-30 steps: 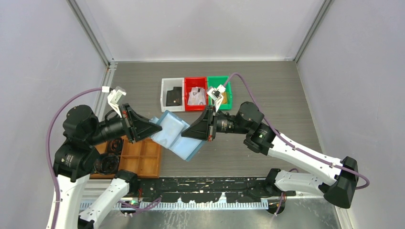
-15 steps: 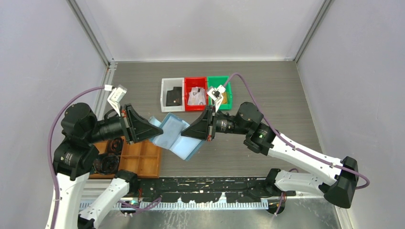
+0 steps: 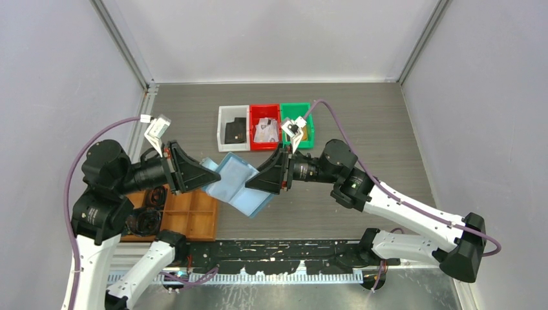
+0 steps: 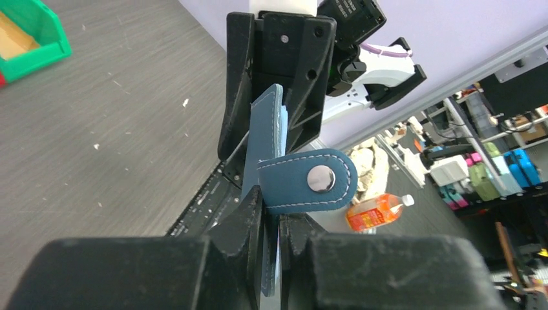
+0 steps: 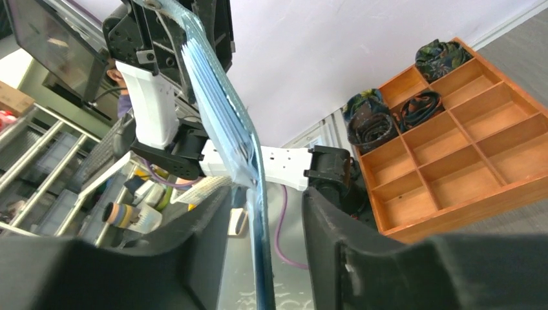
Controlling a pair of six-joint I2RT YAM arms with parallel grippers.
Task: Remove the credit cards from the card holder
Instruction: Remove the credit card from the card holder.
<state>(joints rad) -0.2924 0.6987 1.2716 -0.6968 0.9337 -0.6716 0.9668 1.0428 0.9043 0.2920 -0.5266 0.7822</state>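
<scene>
You're working in a robotics lab test cell: the grey wood-grain table (image 3: 362, 116) is boxed in by plain pale walls (image 3: 278, 39) on aluminium frame posts (image 3: 123, 45), with two robot arms (image 3: 400, 203) bolted at its near edge. Past the card holder (image 4: 304, 181), your left wrist camera catches cluttered shelves of coloured containers (image 4: 497, 171) and an orange bottle (image 4: 375, 210). The right wrist view shows a monitor (image 5: 45, 45) and metal racking (image 5: 32, 168).

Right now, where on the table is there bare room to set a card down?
Bare: the table right of the green bin, left of the white bin, and the strip behind them. Crowded: around the wooden compartment tray.
</scene>
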